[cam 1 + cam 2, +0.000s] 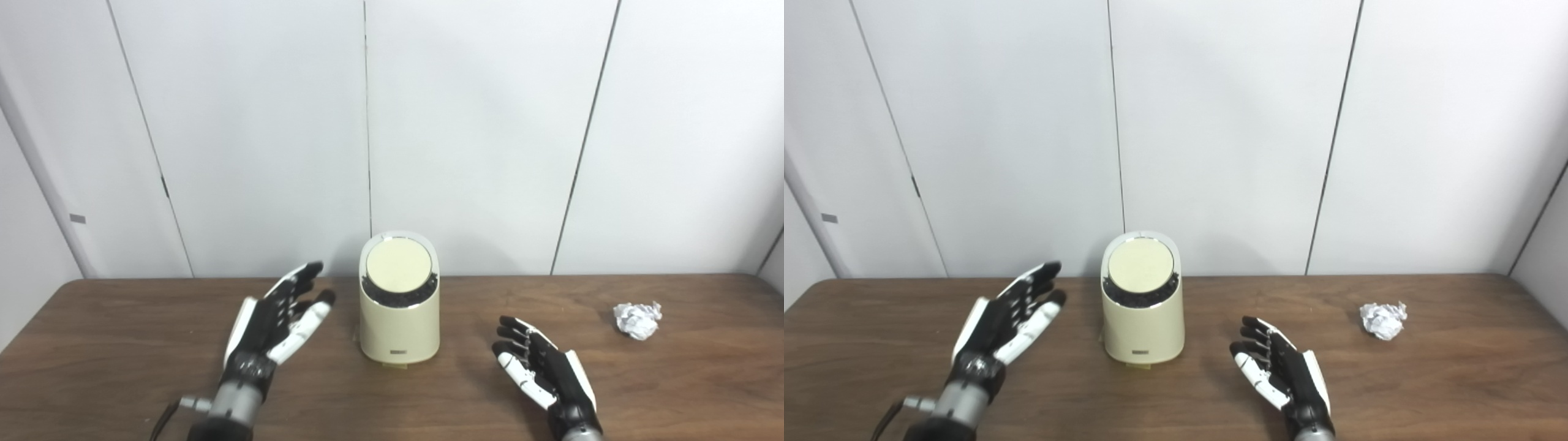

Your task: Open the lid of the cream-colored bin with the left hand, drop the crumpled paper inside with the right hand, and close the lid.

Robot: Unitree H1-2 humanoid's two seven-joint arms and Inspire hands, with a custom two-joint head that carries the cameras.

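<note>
The cream-colored bin (399,324) stands on the table near its back edge, with its round slanted lid (398,265) down. My left hand (275,318) hovers just left of the bin, open, fingers stretched toward it without touching. My right hand (542,364) is lower, to the right of the bin, open with the palm turned inward and empty. The crumpled white paper (638,320) lies on the table farther right, well apart from the right hand.
The dark wooden table (122,343) runs the full width of the view and ends at white wall panels (478,122) right behind the bin. A small label (398,351) marks the bin's lower front.
</note>
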